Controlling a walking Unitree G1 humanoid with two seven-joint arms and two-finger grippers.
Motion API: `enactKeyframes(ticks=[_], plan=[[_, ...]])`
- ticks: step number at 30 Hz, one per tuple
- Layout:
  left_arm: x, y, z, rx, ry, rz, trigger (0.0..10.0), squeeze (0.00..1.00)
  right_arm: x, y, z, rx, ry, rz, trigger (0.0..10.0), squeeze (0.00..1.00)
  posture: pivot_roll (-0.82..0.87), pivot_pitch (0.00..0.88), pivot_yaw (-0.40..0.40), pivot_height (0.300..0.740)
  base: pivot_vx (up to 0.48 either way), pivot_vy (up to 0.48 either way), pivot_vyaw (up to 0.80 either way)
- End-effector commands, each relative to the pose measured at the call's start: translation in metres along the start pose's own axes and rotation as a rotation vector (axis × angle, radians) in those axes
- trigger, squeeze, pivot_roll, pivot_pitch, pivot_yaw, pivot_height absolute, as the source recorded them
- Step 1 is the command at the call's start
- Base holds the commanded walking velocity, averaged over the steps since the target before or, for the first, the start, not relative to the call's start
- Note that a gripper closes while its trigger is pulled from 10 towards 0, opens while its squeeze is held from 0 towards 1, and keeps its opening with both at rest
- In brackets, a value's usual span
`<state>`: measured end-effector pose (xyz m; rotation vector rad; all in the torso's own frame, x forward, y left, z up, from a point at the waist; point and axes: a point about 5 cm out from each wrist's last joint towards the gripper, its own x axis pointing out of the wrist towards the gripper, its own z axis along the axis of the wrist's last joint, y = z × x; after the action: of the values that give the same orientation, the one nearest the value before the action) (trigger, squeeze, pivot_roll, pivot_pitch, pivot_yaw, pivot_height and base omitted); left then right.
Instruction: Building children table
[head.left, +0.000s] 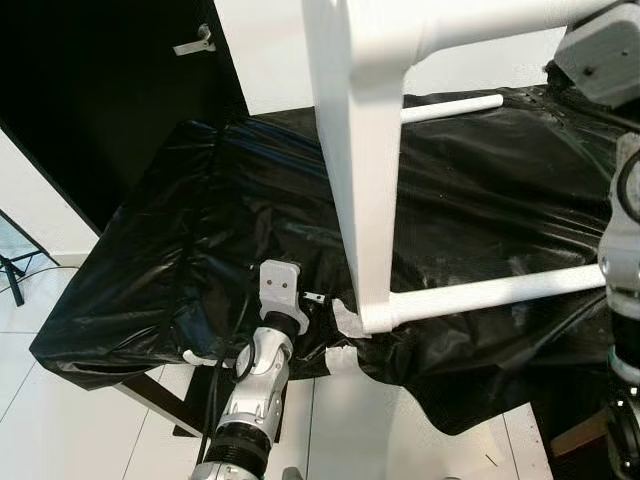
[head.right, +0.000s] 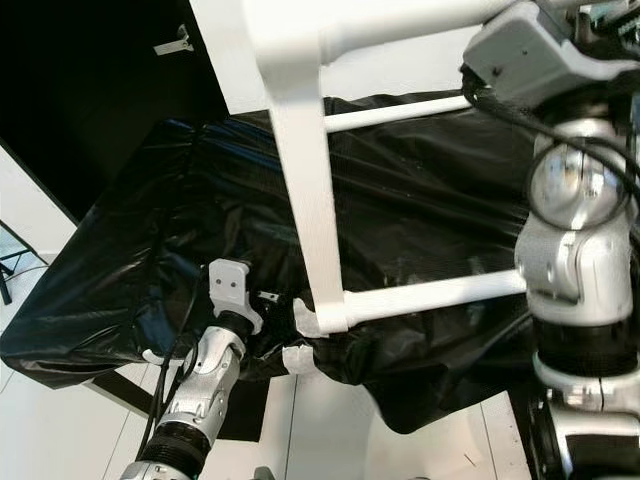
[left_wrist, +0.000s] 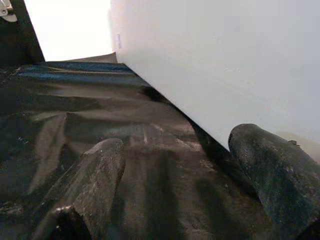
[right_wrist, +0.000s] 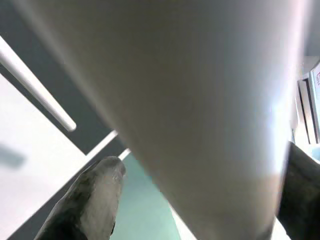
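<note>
Your right gripper (right_wrist: 195, 200) is raised high, its two black fingers (right_wrist: 90, 200) spread around a white round wooden rail (right_wrist: 190, 100) at the top of the white children's table frame (head.left: 365, 200). That frame stands tilted on a surface covered in black plastic sheeting (head.left: 200, 220), one corner resting near the front edge. Your left gripper (left_wrist: 175, 185) hovers over the sheeting with fingers parted and empty, one fingertip (left_wrist: 270, 160) just beside the frame's flat white leg (left_wrist: 225, 65).
</note>
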<state>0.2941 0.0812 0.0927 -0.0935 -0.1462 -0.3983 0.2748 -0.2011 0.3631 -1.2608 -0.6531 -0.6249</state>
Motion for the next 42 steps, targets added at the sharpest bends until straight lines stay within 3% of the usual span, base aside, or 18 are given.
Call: enactKeyframes(ticks=[1,8,12,13,14,15,16,17,18,19,23,26,27,29,35,37,42], plan=[[-0.005,-0.006,-0.008,-0.031,0.02,0.064,10.0,0.0,0.007,-0.001,0.0,-0.006,0.017,0.007,10.0,0.0,0.03,0.0,0.085,0.74,0.0,0.0,0.0],[-0.007,-0.008,-0.009,-0.029,0.021,0.058,10.0,0.0,0.019,0.003,0.008,-0.038,0.002,0.06,10.0,0.0,0.03,0.0,0.082,0.74,0.0,0.0,0.0],[-0.01,-0.011,-0.012,-0.03,0.029,0.049,10.0,0.0,0.019,-0.001,0.009,-0.009,0.068,0.015,10.0,0.0,0.02,0.0,0.085,0.74,0.0,0.0,0.0],[-0.01,-0.012,-0.012,-0.03,0.029,0.044,10.0,0.0,0.018,0.001,0.007,-0.006,0.083,0.019,10.0,0.21,0.01,0.0,0.085,0.74,0.0,0.0,0.0],[-0.009,-0.014,-0.012,-0.03,0.027,0.038,10.0,0.0,0.017,0.004,0.003,0.006,0.115,0.026,10.0,0.23,0.01,0.0,0.085,0.74,0.0,0.0,0.0],[-0.009,-0.014,-0.012,-0.03,0.027,0.037,10.0,0.0,0.017,0.005,0.002,0.008,0.123,0.027,10.0,0.23,0.01,0.0,0.085,0.74,0.0,0.0,0.0],[-0.009,-0.015,-0.012,-0.032,0.027,0.034,10.0,0.0,0.018,0.006,-0.004,0.015,0.15,0.019,10.0,0.0,0.01,0.0,0.084,0.74,0.0,0.0,0.0],[-0.009,-0.016,-0.012,-0.033,0.027,0.032,10.0,0.0,0.02,0.006,-0.007,0.028,0.166,0.02,3.2,0.0,0.01,0.0,0.083,0.74,0.0,0.0,0.0],[-0.009,-0.016,-0.012,-0.034,0.027,0.031,10.0,0.0,0.02,0.006,-0.008,0.036,0.172,0.025,3.2,0.0,0.01,0.0,0.083,0.74,0.0,0.0,0.0],[-0.009,-0.017,-0.012,-0.035,0.027,0.031,10.0,0.0,0.02,0.008,-0.008,0.045,0.182,0.037,0.0,0.0,0.01,0.0,0.08,0.74,0.0,0.0,0.0],[-0.011,-0.017,-0.012,-0.037,0.026,0.038,10.0,0.0,0.017,0.02,-0.013,0.119,0.244,0.105,0.0,0.0,0.02,0.0,0.076,0.74,0.0,0.0,0.0],[-0.011,-0.017,-0.012,-0.038,0.026,0.036,10.0,0.0,0.018,0.028,-0.026,0.285,0.348,0.125,0.0,0.0,0.01,0.0,0.08,0.74,0.0,0.0,0.0],[-0.011,-0.018,-0.012,-0.04,0.022,0.031,10.0,0.0,0.016,0.035,-0.043,0.371,0.447,0.116,0.0,0.0,0.02,0.0,0.08,0.74,0.0,0.0,0.0],[-0.012,-0.018,-0.011,-0.043,0.016,0.026,10.0,0.0,0.013,0.039,-0.059,0.402,0.519,0.089,0.0,0.0,0.02,0.0,0.083,0.74,0.0,0.0,0.0],[-0.013,-0.015,-0.008,-0.031,0.004,0.032,10.0,0.0,0.011,0.041,-0.063,0.413,0.55,0.041,0.0,0.0,0.03,0.0,0.086,0.74,0.0,0.0,0.0],[-0.009,-0.002,-0.003,0.025,-0.01,0.09,10.0,0.0,0.01,0.038,-0.07,0.414,0.572,0.002,0.0,0.0,0.04,0.0,0.085,0.74,0.0,0.0,0.0],[-0.014,0.055,-0.007,0.206,0.112,0.457,10.0,0.0,-0.003,0.033,-0.083,0.495,0.646,-0.047,0.0,0.0,0.03,0.0,0.086,0.74,0.0,0.0,0.0]])
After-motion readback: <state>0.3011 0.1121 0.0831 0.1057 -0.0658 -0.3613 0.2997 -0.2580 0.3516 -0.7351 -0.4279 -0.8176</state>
